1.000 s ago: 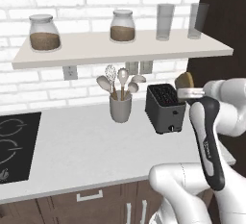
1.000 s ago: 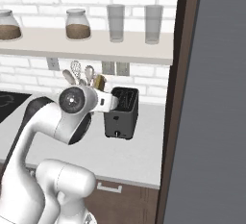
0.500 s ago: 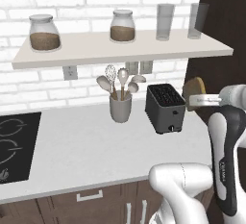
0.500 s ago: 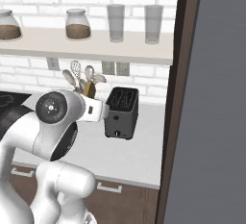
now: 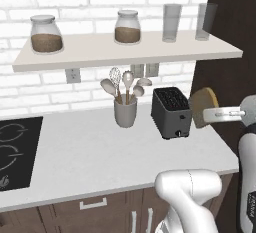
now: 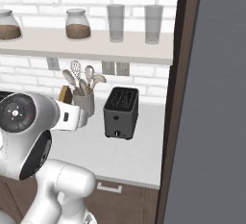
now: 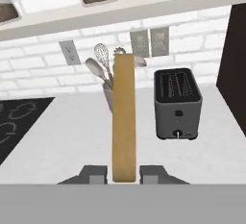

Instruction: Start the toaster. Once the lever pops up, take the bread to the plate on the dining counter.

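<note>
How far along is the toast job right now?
Done: the bread is out of the toaster, whose slots look empty. In hand: the gripper is shut on the bread's lower edge, holding it on edge in the air, off to the toaster's side. Left: carrying it to the plate on the dining counter; no bread has reached a plate yet.

In the hand view the bread hides most of the utensil cup. In the right base view the arm covers most of the bread. The black cooktop is cut off at the left edge.
</note>
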### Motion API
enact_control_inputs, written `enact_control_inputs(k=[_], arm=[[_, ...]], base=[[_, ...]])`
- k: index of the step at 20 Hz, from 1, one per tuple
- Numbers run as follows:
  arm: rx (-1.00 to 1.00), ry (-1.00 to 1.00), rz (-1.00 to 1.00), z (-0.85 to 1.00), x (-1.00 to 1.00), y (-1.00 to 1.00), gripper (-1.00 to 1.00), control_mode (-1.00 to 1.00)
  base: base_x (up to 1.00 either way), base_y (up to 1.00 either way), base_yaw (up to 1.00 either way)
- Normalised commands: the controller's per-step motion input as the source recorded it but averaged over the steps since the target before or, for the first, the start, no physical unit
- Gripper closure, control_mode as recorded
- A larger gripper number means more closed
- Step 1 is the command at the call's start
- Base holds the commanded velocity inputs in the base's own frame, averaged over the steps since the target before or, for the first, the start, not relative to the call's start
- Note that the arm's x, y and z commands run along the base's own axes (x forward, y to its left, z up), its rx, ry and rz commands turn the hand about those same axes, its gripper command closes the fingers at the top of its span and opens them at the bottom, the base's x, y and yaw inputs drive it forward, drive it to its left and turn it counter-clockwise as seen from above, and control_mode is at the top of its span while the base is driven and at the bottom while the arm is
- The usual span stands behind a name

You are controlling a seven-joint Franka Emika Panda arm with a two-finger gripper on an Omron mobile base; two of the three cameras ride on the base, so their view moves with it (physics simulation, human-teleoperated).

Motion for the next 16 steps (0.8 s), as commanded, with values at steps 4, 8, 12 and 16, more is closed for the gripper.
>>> enact_control_inputs(k=[4, 8, 12, 16], arm=[[0.03, 0.0, 0.24, 0.0, -0.4, 0.76, 1.0, -1.0], [0.09, 0.0, 0.21, 0.0, 0.18, 0.17, 1.0, -1.0], [0.04, -0.02, 0.11, 0.0, 0.27, 0.35, 1.0, -1.0], [0.03, -0.04, 0.08, 0.0, 0.18, 0.03, 1.0, -1.0]], base=[[0.0, 0.0, 0.0], [0.0, 0.0, 0.0], [0.0, 0.0, 0.0], [0.0, 0.0, 0.0]])
